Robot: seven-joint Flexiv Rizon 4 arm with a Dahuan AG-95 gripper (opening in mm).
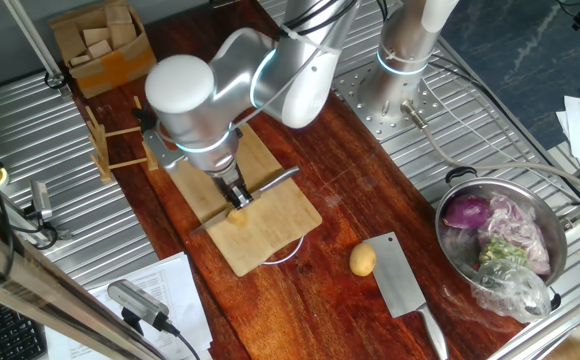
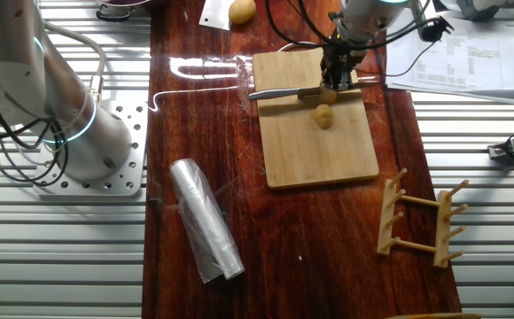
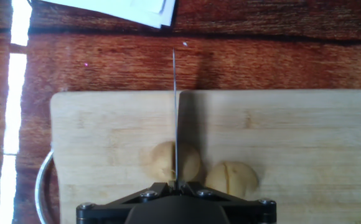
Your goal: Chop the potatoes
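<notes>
I have the fingers [image 2: 338, 78] pinching a knife [image 2: 284, 91] by its blade, near the handle, over the board [image 2: 319, 155], which sits upper centre of the other fixed view. In the hand view the blade [image 3: 175, 118] stands on edge, running straight up the frame from the fingers at the bottom centre. It is pressed into the left potato [image 3: 168, 162], low on the board, with potato flesh showing on both sides of the edge. The second potato [image 3: 231, 179] lies just to the right of it, apart from the blade, with a cut line down its top.

In one fixed view I see only one potato [image 1: 238, 214] at the board's centre, right beneath the arm. A larger potato [image 1: 362, 260] rests on the bench beside a cleaver [image 1: 402, 290], lower right. A steel bowl [image 1: 555, 222] of onion scraps sits at the right edge.
</notes>
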